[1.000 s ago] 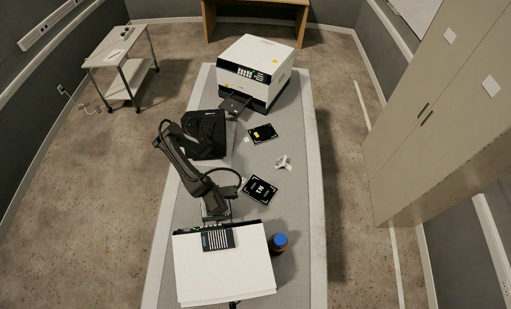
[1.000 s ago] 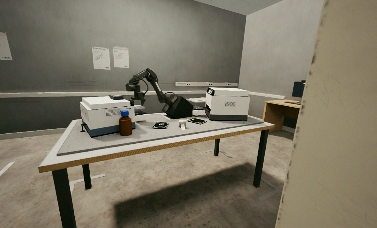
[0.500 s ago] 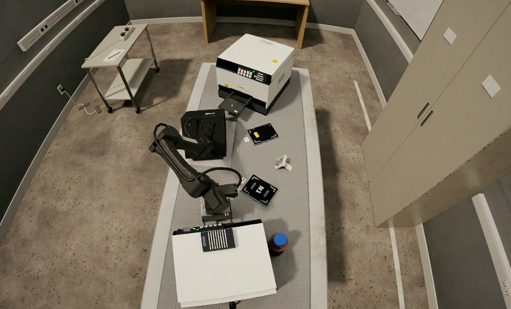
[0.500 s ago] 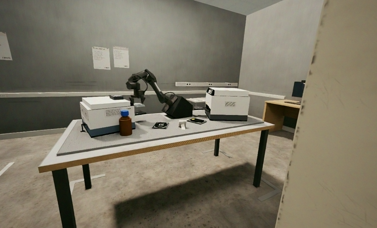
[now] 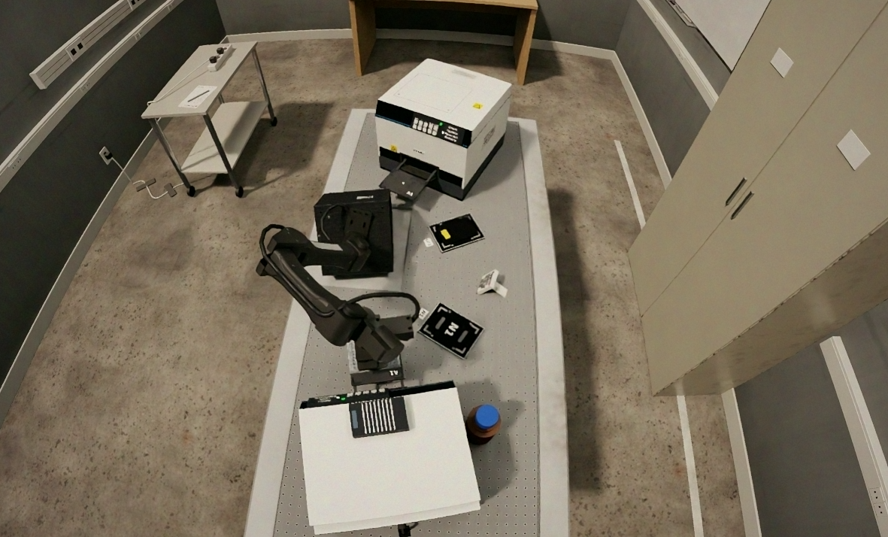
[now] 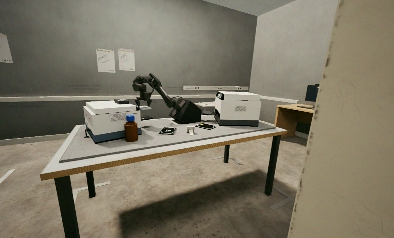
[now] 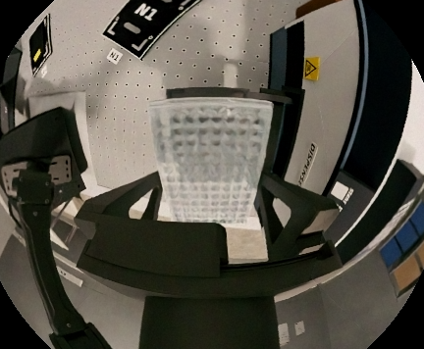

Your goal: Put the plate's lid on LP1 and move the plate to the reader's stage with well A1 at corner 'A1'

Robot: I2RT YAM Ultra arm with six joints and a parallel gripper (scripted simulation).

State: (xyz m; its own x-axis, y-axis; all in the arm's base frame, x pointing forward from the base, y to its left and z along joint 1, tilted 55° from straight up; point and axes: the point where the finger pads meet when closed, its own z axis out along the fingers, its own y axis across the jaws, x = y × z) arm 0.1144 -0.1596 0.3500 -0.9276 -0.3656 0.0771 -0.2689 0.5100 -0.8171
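My gripper (image 6: 143, 103) (image 7: 209, 175) is shut on the clear plate (image 6: 145, 108) (image 7: 212, 147) by its two long sides. The lid seems to be on it; lid and plate are hard to tell apart. It hangs above the dispenser's dark stage (image 6: 146, 117) (image 7: 207, 93), which looks bare in the exterior view. The reader's stage (image 5: 404, 183), engraved A1, sticks out empty. A black position (image 5: 457, 243) with a yellow patch on it lies near the reader; its name is not legible. N1 (image 5: 450, 330) (image 6: 167, 132) (image 7: 132, 41) has nothing on it.
The dispenser (image 5: 393, 473) (image 6: 112, 107) (image 7: 318, 113) stands right beside the plate, with a dark striped block (image 5: 379, 417) on top. The brown bottle (image 5: 482, 430) (image 6: 131, 132) with a blue cap stands beside it. The reader (image 5: 440, 100) (image 6: 237, 107) is at the far end. A small white stand (image 5: 489, 282) (image 6: 190, 129) sits between the positions.
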